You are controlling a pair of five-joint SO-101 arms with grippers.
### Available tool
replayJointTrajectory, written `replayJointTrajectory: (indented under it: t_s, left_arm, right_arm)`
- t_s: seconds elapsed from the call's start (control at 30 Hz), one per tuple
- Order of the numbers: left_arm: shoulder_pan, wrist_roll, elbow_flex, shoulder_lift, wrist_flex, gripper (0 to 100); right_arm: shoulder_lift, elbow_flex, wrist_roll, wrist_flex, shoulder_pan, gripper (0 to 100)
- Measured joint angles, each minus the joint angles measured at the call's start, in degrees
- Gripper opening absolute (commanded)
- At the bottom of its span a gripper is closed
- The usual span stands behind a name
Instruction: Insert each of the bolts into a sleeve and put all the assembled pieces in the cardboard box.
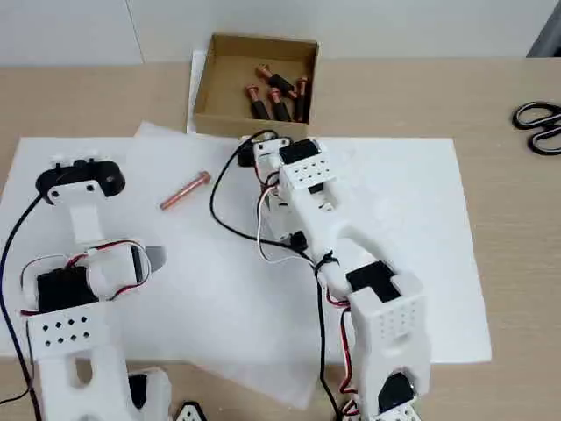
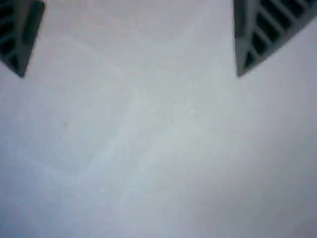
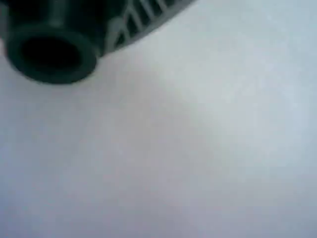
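1. Right tool (image 1: 260,151): clamped on a black sleeve (image 3: 49,54). In its wrist view the open bore faces the camera, low over the white paper sheet (image 1: 394,228). From above, this tool sits just short of the near wall of the cardboard box (image 1: 203,96).
2. Left tool (image 2: 130,69): fingers wide apart, nothing between them, paper underneath. From above it sits at the left end of the sheet.
3. One bare copper bolt (image 1: 186,190) lies flat on the sheet between the two arms. It's closer to the left arm but well apart from both tools, and neither touches it.
4. Box is at the far edge of the worktop (image 1: 491,88) and holds about four assembled pieces (image 1: 279,92), copper heads poking out of black sleeves. My read: most of the job is done, last pair outstanding.
5. Step in hand, as I judge it: the sleeve is picked and waits for its bolt.
6. Next move probably calls for the left tool to grab the bolt by the head end, leaving the shank free. Then line the shank up with the bore and push it home. The bolt lies skewed on the sheet, so wrist angle matters. After that, drop the piece in the box.
7. Risk: the round bolt may roll on the paper as the fingers come together.
8. Scissors (image 1: 539,123) at the right edge, out of the way.
9. Labels/print: none I can read on the box, parts or arms.
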Motion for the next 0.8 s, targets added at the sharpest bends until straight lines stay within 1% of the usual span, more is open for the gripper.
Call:
replayJointTrajectory:
  t_s: [0.1, 0.2, 0.33, 0.37, 0.57, 0.7, 0.8]
  left_arm:
    - [1.7, -0.7, -5.0, 0.0, 3.5, 25]
    - [5.8, -4.9, -10.9, 2.2, 7.9, 25]
    - [9.8, -11.4, -19.6, 11.1, 11.0, 25]
    - [10.3, -13.3, -22.0, 14.3, 11.1, 25]
    - [11.8, -30.2, -37.8, 38.6, 11.2, 25]
    - [11.9, -37.5, -49.8, 55.2, 11.2, 25]
    - [11.9, -41.5, -59.0, 66.2, 11.2, 25]
  right_arm:
    - [-4.7, 0.0, 1.8, 1.8, 2.7, 0.3]
    - [-9.1, 0.0, 3.7, 3.0, 5.1, 0.3]
    - [-13.5, 0.0, 5.0, 4.1, 7.2, 0.3]
    - [-14.5, 0.0, 5.2, 4.4, 7.6, 0.3]
    - [-17.0, 0.0, 5.4, 5.2, 9.4, 0.3]
    - [-17.1, 0.0, 5.5, 6.6, 10.6, 0.3]
    - [-17.1, 0.0, 5.5, 7.0, 11.6, 0.3]
